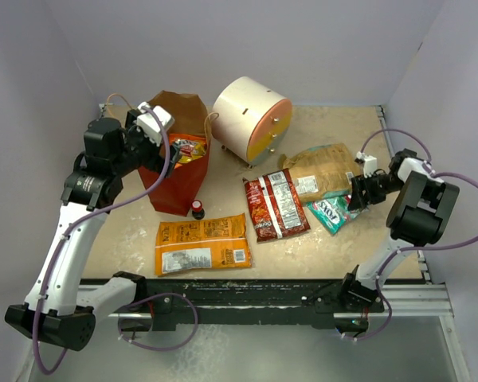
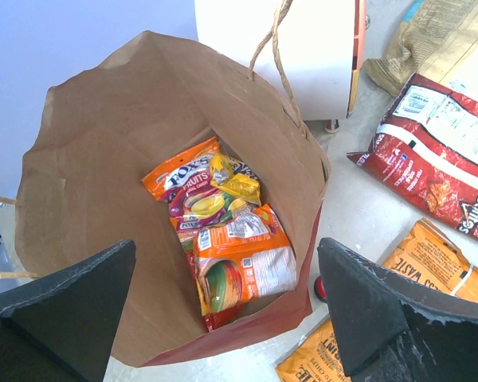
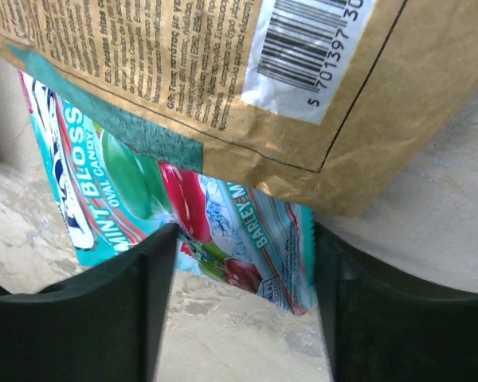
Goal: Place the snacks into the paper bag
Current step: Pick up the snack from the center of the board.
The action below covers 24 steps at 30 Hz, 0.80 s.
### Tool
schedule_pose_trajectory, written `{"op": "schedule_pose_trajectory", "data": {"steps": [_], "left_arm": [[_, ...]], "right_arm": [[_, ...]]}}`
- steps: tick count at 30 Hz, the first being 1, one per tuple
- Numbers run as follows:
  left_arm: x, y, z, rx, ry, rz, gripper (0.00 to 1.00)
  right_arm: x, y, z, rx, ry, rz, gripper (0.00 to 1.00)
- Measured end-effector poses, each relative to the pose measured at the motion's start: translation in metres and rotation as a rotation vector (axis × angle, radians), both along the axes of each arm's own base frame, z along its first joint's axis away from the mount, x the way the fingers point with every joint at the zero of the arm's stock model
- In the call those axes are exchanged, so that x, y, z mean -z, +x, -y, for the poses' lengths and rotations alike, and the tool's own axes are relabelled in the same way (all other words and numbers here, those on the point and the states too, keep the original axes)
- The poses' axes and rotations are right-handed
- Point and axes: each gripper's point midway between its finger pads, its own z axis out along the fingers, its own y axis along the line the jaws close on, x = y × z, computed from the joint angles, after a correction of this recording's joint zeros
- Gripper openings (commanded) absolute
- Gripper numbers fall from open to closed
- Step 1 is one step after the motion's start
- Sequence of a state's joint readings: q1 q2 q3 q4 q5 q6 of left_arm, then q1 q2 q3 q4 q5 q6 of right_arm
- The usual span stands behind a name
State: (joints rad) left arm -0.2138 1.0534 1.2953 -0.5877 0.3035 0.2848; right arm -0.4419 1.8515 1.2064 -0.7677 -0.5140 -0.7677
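Left claw (image 2: pixel 227 267) high, jaws wide apart; right claw (image 3: pixel 243 255) low, jaws also apart.

- Open red paper bag (image 2: pixel 103 159) with brown kraft inside holds small orange, red and yellow crinkly snack packets (image 2: pixel 237 263).
- Left end effector (image 2: pixel 227 245) hangs above, fingers (image 2: pixel 64 318) spread.

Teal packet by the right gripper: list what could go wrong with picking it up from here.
1. The tan-brown packet lies over part of the teal packet. The open right gripper straddles the teal edge right beside that overlap, so closing may pinch both or drag the tan-brown one along.
2. The left gripper hangs open over the mouth of the paper bag, so it may block the drop, or the arms may collide there.
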Motion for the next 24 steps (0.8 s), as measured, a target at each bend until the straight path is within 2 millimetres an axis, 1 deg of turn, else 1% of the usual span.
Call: {"op": "schedule_pose_trajectory", "data": {"steps": [3,6,11,15,17,19,23,24], "left_arm": [[0.002,0.001,0.0,0.0,0.002,-0.005,0.99],[0.005,0.003,0.001,0.001,0.007,-0.013,0.99],[0.01,0.007,0.001,0.003,0.014,-0.026,0.99],[0.011,0.008,0.001,0.005,0.02,-0.028,0.99],[0.011,0.008,0.001,0.005,0.021,-0.028,0.99],[0.012,0.008,0.001,0.007,0.025,-0.028,0.99],[0.011,0.008,0.001,0.008,0.027,-0.026,0.99],[0.011,0.008,0.001,0.008,0.028,-0.024,0.99]], "right_arm": [[0.002,-0.001,-0.005,-0.016,0.039,-0.005,0.38],[0.0,-0.004,-0.01,-0.031,0.075,-0.008,0.24],[-0.006,-0.007,-0.015,-0.051,0.106,-0.008,0.08],[-0.012,-0.015,-0.016,-0.068,0.1,-0.022,0.01],[-0.022,-0.019,-0.014,-0.077,0.078,-0.016,0.0],[-0.037,-0.023,-0.012,-0.082,0.044,0.005,0.0],[-0.084,-0.024,-0.004,-0.083,-0.058,0.097,0.0],[-0.099,-0.022,-0.002,-0.083,-0.084,0.132,0.0]]}}
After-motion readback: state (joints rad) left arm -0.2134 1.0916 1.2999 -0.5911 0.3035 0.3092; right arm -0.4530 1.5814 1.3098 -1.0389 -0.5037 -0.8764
